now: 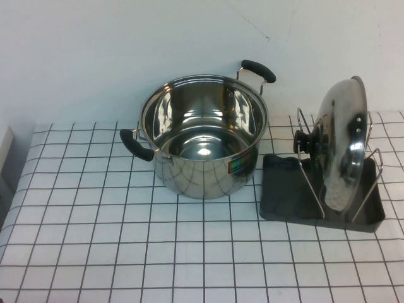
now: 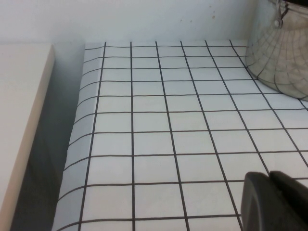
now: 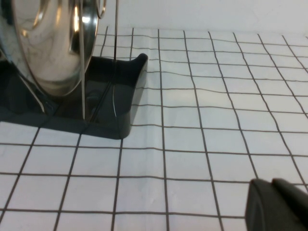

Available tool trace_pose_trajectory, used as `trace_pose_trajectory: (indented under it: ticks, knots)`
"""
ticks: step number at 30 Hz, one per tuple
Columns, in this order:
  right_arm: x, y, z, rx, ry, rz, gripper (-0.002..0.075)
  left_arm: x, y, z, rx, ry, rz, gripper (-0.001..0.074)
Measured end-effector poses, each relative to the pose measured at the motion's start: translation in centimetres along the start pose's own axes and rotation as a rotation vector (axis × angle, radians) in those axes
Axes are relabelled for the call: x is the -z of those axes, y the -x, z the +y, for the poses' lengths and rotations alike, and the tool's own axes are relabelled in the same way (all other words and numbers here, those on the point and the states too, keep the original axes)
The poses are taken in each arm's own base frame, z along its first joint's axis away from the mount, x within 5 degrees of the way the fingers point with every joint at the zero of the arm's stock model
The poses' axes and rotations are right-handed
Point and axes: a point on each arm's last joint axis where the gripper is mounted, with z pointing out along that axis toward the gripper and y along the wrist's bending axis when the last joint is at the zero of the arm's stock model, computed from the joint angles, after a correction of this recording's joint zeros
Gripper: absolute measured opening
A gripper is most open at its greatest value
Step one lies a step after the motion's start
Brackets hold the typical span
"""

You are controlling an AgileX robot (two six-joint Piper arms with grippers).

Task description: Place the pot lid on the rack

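Pot lid standing on edge in the rack, leaning between the wire loops, knob turned toward the pot; rack just right of the pot on the checked surface. Looks finished, judged from how things lie. Left end effector well above bare tiles well left of the pot, out of the high view; fingers dark and pressed together as far as visible. Right end effector well above tiles to the right of the rack, well clear of it; fingers apparently together too. Remaining risks, as a guess: a swing of the right arm clipping a wire loop or the rim, rolling the lid out; the steep lean letting the lid slip on the smooth tray; a nudge sliding the light rack against the pot.
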Motion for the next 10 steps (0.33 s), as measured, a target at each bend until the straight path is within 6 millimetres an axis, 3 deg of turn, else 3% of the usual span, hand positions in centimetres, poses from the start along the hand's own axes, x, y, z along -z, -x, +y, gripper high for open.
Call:
trace_pose_trajectory:
  ticks: [10]
  knots:
    - [0.0, 0.0, 0.0, 0.0, 0.0, 0.0, -0.0002, 0.0, 0.01, 0.1, 0.006, 0.019, -0.002, -0.0002]
